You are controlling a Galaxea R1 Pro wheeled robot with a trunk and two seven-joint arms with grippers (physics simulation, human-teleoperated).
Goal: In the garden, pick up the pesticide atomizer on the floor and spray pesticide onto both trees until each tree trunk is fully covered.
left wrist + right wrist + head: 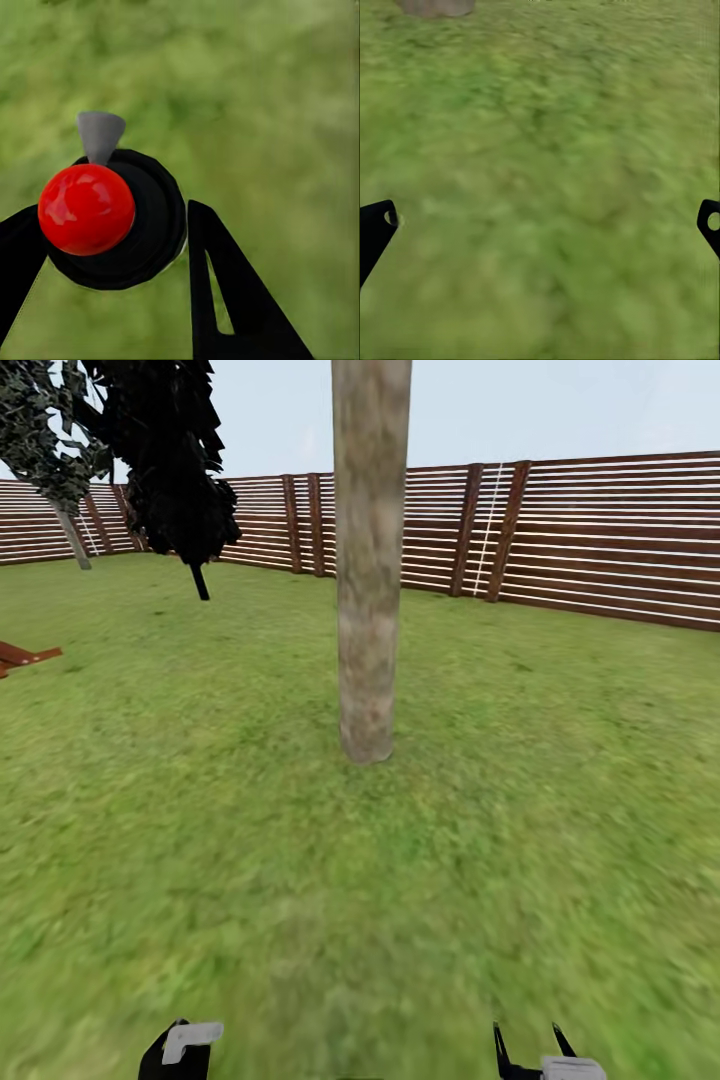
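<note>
A thick, mottled beige-brown tree trunk (370,560) rises from the grass straight ahead; its base (435,6) also appears in the right wrist view. My left gripper (112,217) is shut on the pesticide atomizer (124,225), a round black bottle topped by a shiny red ball and a grey nozzle. In the head view the atomizer (190,1037) and left gripper (172,1062) sit at the lower left edge. My right gripper (530,1048) hangs open over bare grass, its fingers (375,225) wide apart. No spray specks are visible on the trunk.
A brown slatted fence (600,540) runs along the back. At far left stand a leaning tree with a pale trunk (75,540) and a dark-crowned tree on a thin stem (200,580). A brown wooden piece (25,657) lies at the left edge.
</note>
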